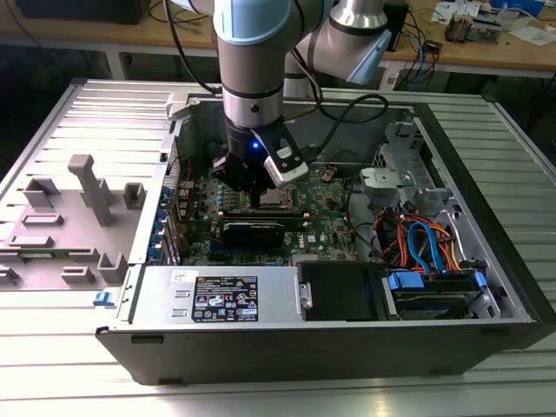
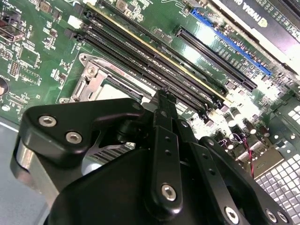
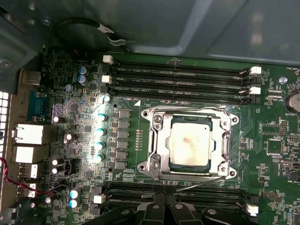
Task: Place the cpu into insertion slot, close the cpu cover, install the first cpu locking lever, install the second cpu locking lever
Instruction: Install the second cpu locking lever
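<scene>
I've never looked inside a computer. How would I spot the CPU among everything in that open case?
Find the big green motherboard lying flat inside the open grey computer case. On it, between two sets of long black memory slots, a shiny square silver metal cover frame surrounds the CPU. It is the only small, flat, square chip with a plain silvery-grey metal top; its neighbours are long, narrow and black.

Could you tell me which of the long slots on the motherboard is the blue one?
It is the blue expansion slot in the second wrist view, lying beside the long black card. The memory slots running alongside the cpu cover are all black.
</scene>
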`<state>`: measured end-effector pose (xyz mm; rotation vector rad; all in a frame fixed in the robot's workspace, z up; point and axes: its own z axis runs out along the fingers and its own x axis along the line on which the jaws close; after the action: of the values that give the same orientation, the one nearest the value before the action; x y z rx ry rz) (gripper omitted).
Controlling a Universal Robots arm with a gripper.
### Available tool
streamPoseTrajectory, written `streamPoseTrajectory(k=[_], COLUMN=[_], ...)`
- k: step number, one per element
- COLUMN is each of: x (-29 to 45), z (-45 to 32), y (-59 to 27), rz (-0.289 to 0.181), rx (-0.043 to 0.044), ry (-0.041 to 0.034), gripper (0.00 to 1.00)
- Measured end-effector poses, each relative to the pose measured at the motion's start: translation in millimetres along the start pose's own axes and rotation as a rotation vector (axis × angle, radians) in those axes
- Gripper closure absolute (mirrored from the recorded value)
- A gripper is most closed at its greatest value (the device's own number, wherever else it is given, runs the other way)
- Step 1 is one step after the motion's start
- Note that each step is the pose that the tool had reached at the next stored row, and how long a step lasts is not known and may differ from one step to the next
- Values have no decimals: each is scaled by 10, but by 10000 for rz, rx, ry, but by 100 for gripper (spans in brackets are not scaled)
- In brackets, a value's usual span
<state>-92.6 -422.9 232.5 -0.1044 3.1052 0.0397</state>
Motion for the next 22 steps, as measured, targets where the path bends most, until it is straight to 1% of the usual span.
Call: streamPoseTrajectory(k=[8,12,14,18,20,22], x=[0,-22,-21,-20,-19,-7], z=[0,1,2,14,19,23], y=[-1,-9,-18,-31,-33,-39], rz=[0,-14,-56,-313,-344,-340], rx=[0,-14,-28,-56,-101,-257], ry=[0,65,83,105,103,89], gripper=[89,89,89,89,89,89])
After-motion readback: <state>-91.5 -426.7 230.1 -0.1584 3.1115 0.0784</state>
